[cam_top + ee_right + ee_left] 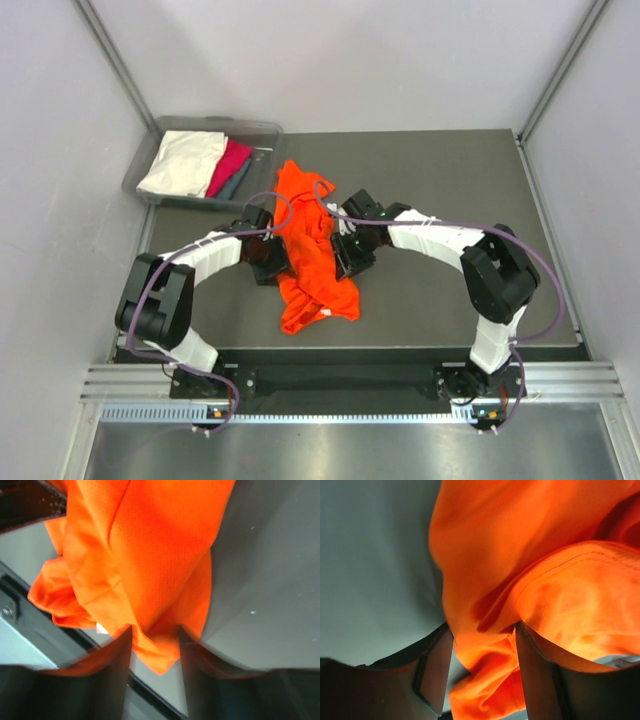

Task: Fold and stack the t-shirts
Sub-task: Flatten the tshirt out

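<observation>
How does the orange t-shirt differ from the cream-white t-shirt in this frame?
The orange t-shirt lies crumpled on the table; the cream-white t-shirt lies flatter in the grey bin. The orange t-shirt has cloth between the fingers of the left gripper and the right gripper; no gripper is near the cream-white t-shirt. The orange t-shirt lies alone; the cream-white t-shirt has a magenta-pink shirt beside it. Both are plain-coloured cloth.
</observation>
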You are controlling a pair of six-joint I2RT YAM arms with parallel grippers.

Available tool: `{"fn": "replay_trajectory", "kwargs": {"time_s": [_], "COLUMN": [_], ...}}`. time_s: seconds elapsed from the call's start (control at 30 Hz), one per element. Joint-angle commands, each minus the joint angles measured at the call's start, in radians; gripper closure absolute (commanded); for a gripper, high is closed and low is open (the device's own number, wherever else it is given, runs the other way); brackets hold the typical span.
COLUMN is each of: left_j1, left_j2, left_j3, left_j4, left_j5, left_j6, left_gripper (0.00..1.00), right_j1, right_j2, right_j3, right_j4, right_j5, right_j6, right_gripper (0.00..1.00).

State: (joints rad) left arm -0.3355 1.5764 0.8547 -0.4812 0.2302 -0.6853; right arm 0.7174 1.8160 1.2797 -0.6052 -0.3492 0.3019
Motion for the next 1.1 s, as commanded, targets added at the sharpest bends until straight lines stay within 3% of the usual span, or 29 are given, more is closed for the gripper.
{"fn": "replay_trajectory", "kwargs": {"time_s": [0.0, 0.03, 0.07, 0.1, 0.17, 0.2, 0.47, 0.6, 0.73, 0.8, 0.87, 0.9, 0.97, 1.03, 1.07], "left_j1": [0.001, 0.001, 0.001, 0.000, -0.005, -0.022, -0.206, -0.334, -0.393, -0.405, -0.413, -0.413, -0.413, -0.415, -0.415], "left_j2": [0.045, 0.054, 0.065, 0.066, 0.053, 0.025, -0.212, -0.427, -0.568, -0.619, -0.638, -0.636, -0.624, -0.613, -0.599], "left_j3": [0.049, 0.058, 0.069, 0.089, 0.104, 0.127, 0.271, 0.334, 0.337, 0.290, 0.235, 0.225, 0.224, 0.247, 0.277], "left_j4": [0.096, 0.093, 0.092, 0.090, 0.092, 0.086, -0.079, -0.128, -0.178, -0.201, -0.240, -0.255, -0.308, -0.347, -0.377], "left_j5": [0.047, 0.057, 0.061, 0.072, 0.096, 0.097, 0.009, -0.125, -0.215, -0.218, -0.198, -0.189, -0.184, -0.221, -0.292], "left_j6": [0.023, 0.036, 0.039, 0.043, 0.043, 0.047, 0.105, 0.063, 0.012, -0.008, -0.042, -0.051, -0.060, -0.036, -0.022], "left_gripper": [0.43, 0.45, 0.68, 0.78, 0.99, 1.00, 1.00, 1.00, 0.99, 0.94, 0.72, 0.66, 0.56, 0.47, 0.44], "right_j1": [-0.022, -0.030, -0.051, -0.064, -0.101, -0.110, -0.134, -0.136, -0.203, -0.260, -0.369, -0.401, -0.484, -0.538, -0.552], "right_j2": [0.008, 0.002, -0.004, -0.029, -0.070, -0.123, -0.392, -0.495, -0.532, -0.534, -0.518, -0.497, -0.456, -0.428, -0.410], "right_j3": [0.024, 0.017, -0.003, -0.016, -0.057, -0.071, -0.068, -0.010, 0.004, -0.023, -0.063, -0.075, -0.094, -0.086, -0.080], "right_j4": [0.041, 0.054, 0.062, 0.059, 0.055, 0.048, -0.148, -0.212, -0.242, -0.242, -0.242, -0.242, -0.235, -0.245, -0.252], "right_j5": [0.006, 0.004, 0.007, 0.013, 0.038, 0.045, 0.073, 0.070, 0.072, 0.066, 0.037, 0.032, 0.036, 0.053, 0.111], "right_j6": [0.019, 0.029, 0.051, 0.060, 0.065, 0.063, 0.016, 0.036, 0.037, 0.032, 0.023, 0.020, 0.002, -0.020, -0.035], "right_gripper": [0.69, 0.77, 0.95, 1.00, 1.00, 1.00, 1.00, 1.00, 1.00, 1.00, 1.00, 1.00, 0.84, 0.76, 0.56]}}
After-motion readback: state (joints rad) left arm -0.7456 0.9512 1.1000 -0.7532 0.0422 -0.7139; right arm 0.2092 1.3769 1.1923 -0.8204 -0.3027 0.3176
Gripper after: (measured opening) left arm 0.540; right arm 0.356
